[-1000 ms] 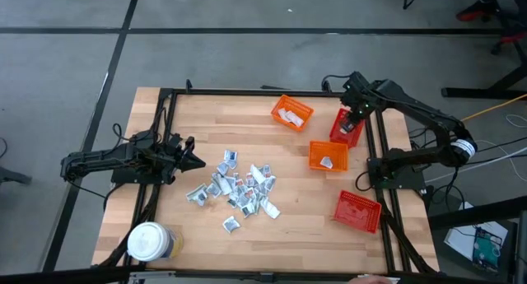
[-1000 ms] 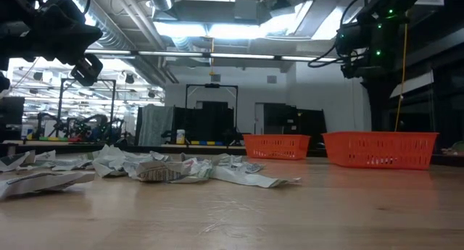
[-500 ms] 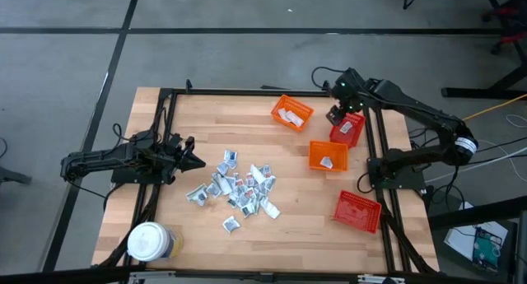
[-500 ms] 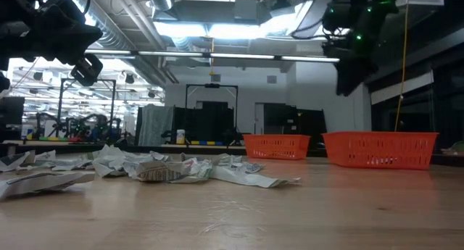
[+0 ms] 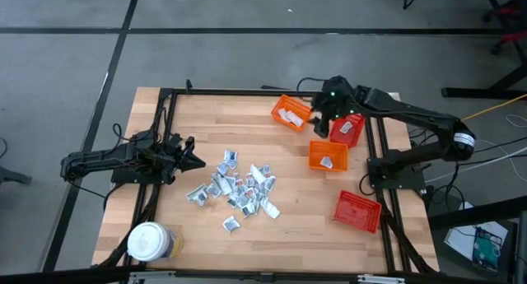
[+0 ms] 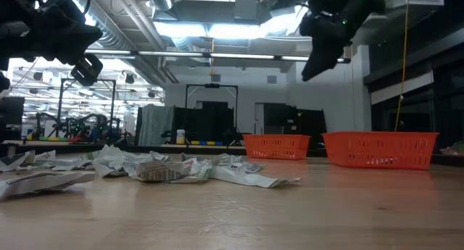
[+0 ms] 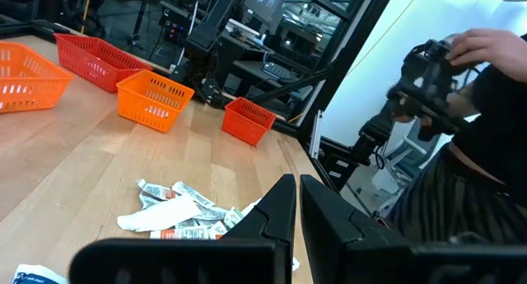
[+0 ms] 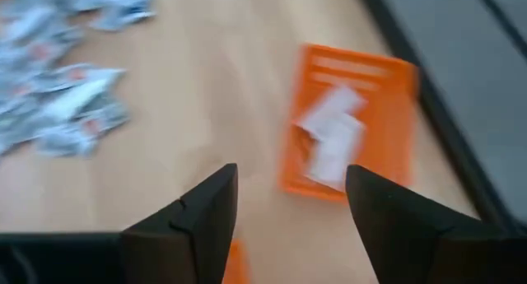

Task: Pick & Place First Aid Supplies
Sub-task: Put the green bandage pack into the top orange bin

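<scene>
bench: pale wood strips | floor: grey, dark seams | left gripper: pressed together beside sachets | right gripper: spread, empty, above baskets

The right arm reaches in from its base at the table's right edge, bent at the elbow, its wrist carried high above the far right part of the table. The right gripper hangs there with its two dark fingers spread wide apart — nothing between them. The left arm lies low and stretched along the table's left side; the left gripper points inward, fingers pressed together — empty.
</scene>
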You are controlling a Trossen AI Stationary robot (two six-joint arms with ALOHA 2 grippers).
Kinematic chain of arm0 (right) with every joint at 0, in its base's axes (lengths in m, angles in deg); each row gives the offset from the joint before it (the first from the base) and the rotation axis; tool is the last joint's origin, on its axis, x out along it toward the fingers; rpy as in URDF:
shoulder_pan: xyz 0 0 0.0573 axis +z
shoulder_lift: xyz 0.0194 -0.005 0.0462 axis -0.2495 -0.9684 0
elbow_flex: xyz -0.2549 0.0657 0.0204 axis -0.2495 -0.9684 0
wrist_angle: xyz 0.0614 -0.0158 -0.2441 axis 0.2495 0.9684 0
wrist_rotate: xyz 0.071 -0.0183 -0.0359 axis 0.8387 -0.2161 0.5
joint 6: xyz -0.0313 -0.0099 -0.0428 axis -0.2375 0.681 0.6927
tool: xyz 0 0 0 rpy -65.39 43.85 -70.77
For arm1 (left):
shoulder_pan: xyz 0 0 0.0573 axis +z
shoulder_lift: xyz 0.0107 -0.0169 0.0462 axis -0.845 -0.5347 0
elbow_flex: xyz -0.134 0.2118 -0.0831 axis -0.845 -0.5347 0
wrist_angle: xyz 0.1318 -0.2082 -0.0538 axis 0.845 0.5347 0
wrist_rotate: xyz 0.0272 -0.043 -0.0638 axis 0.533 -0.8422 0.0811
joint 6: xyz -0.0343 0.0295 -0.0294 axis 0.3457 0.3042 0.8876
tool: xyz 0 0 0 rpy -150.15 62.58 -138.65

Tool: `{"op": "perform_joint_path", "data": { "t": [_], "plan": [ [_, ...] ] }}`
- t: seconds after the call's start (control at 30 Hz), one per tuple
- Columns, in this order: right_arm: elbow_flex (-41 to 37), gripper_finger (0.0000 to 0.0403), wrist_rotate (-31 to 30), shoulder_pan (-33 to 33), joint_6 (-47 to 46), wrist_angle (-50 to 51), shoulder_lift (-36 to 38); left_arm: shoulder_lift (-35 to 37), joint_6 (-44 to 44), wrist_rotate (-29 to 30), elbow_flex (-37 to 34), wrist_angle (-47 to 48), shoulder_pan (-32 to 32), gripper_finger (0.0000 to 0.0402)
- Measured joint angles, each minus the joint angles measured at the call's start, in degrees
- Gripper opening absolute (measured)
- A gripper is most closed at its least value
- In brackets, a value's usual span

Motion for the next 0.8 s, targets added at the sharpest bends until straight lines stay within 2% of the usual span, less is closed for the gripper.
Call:
{"op": "perform_joint_path", "data": {
  "t": [0.27,0.63,0.73,0.8],
  "plan": [
    [0.0,0.0226,13.0,8.3,4.6,-0.3,-3.7,0.0,0.0,0.0,0.0,0.0,0.0,0.0015],
    [0.0,0.0226,14.2,20.2,4.3,-4.8,-13.5,0.0,0.0,0.0,0.0,0.0,0.0,0.0016],
    [0.0,0.0222,14.6,22.9,0.9,-7.2,-17.3,0.0,0.0,0.0,0.0,0.0,0.0,0.0015],
    [0.1,0.0217,18.5,24.3,-3.1,-8.1,-19.4,0.0,0.0,0.0,0.0,0.0,0.0,0.0016]
  ]
}}
